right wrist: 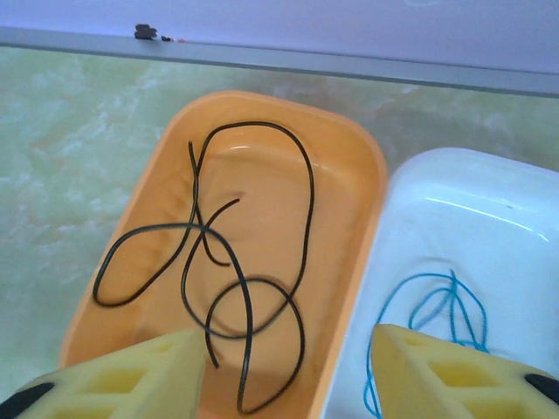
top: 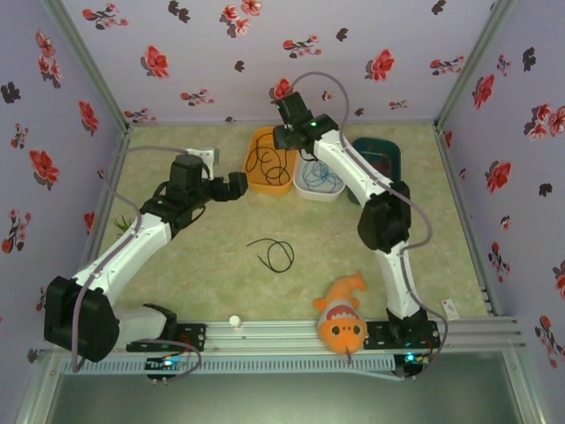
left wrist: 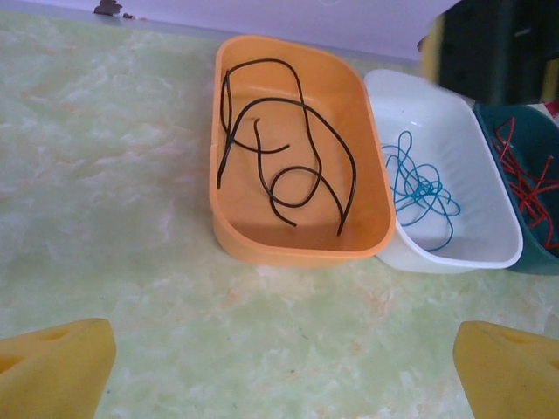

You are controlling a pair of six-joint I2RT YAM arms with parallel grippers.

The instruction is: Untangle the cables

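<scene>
At the near edge of the table (top: 221, 283), an orange toy fish (top: 342, 322) is seen beside the base of the right arm. Further in, a loose black cable (top: 272, 253) is laid in a small coil on the bare table top, apart from both arms. Behind it, to the left, the left gripper (top: 237, 185) is held wide open, with nothing between its yellow fingers (left wrist: 54, 367). It is pointed toward three trays set side by side near the far wall. A second black cable (left wrist: 278, 150) is coiled loosely in the orange tray (left wrist: 288, 249), a blue cable (left wrist: 419, 188) is bunched in the white tray (left wrist: 454, 262), and a red cable (left wrist: 528, 188) is placed in the dark green tray (left wrist: 537, 262). The right gripper (right wrist: 288, 367) is held over the orange tray with its jaws partly apart, and nothing is gripped by it.
</scene>
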